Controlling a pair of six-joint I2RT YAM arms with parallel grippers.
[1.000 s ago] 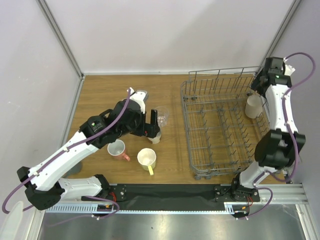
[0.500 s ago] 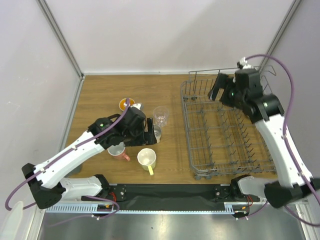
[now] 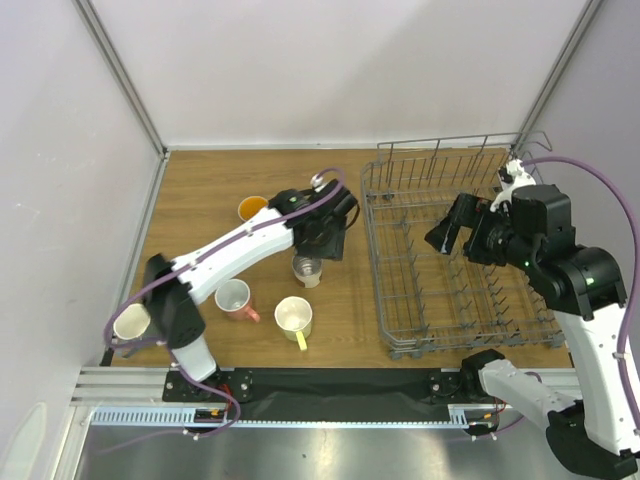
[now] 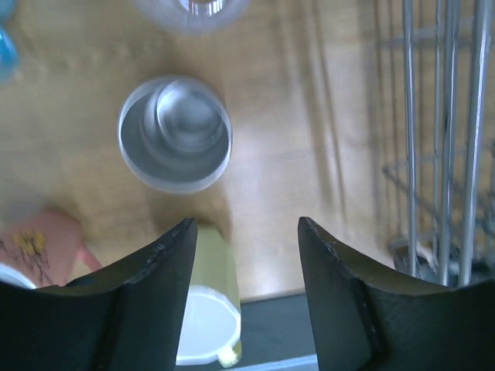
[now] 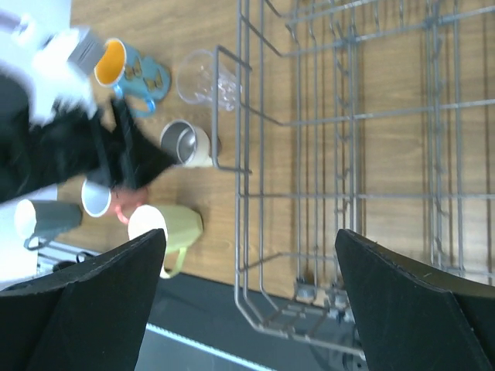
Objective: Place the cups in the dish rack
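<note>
small round steel cup (image 4: 175, 133): likely light, rigid, slippery; pinch across rim | left gripper (image 4: 247, 232): spread, empty | right gripper (image 5: 246, 239): spread, empty

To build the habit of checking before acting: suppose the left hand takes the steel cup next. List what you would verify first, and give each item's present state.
1. The left hand is open, with nothing between its fingers: ok.
2. The steel cup stands upright, mouth up: ok.
3. The left hand is centred over the steel cup: not ok. In the wrist view the cup sits left of the gap.
4. The clear glass stands apart from the steel cup: ok.
5. The right hand is open and holds nothing, over the dish rack: ok.
</note>
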